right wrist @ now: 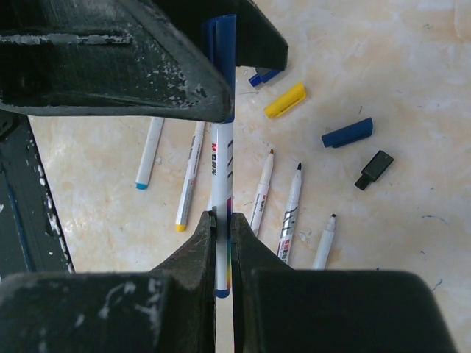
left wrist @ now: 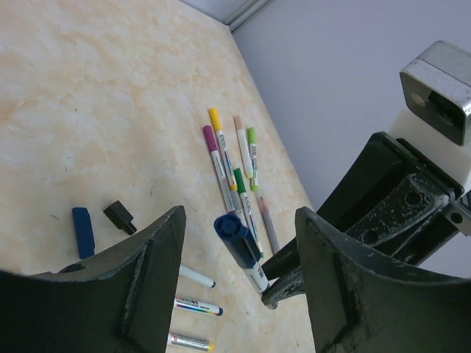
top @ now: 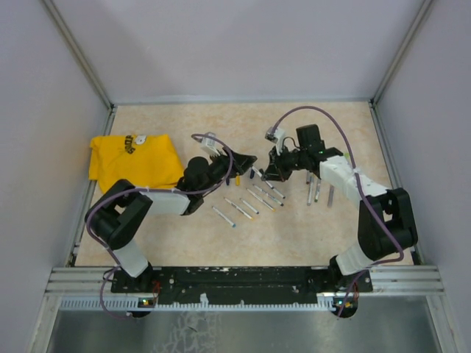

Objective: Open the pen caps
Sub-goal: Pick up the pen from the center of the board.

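Observation:
My right gripper point(right wrist: 223, 217) is shut on the lower barrel of a white pen point(right wrist: 222, 169) and holds it off the table. The pen's blue cap point(left wrist: 235, 237) is still on and points toward my left gripper point(left wrist: 241, 215). That gripper's jaws stand open on either side of the cap, with a gap on both sides. In the top view the left gripper point(top: 246, 163) and right gripper point(top: 268, 173) meet mid-table. Loose pen caps lie on the table: yellow point(right wrist: 285, 100), blue point(right wrist: 346, 132) and black point(right wrist: 374, 169).
Uncapped pens point(right wrist: 292, 213) lie under the grippers. Several capped pens point(left wrist: 221, 158) with magenta, yellow and green caps lie farther right, beside the right arm. A yellow cloth point(top: 132, 162) lies at the table's left. Grey walls enclose the table.

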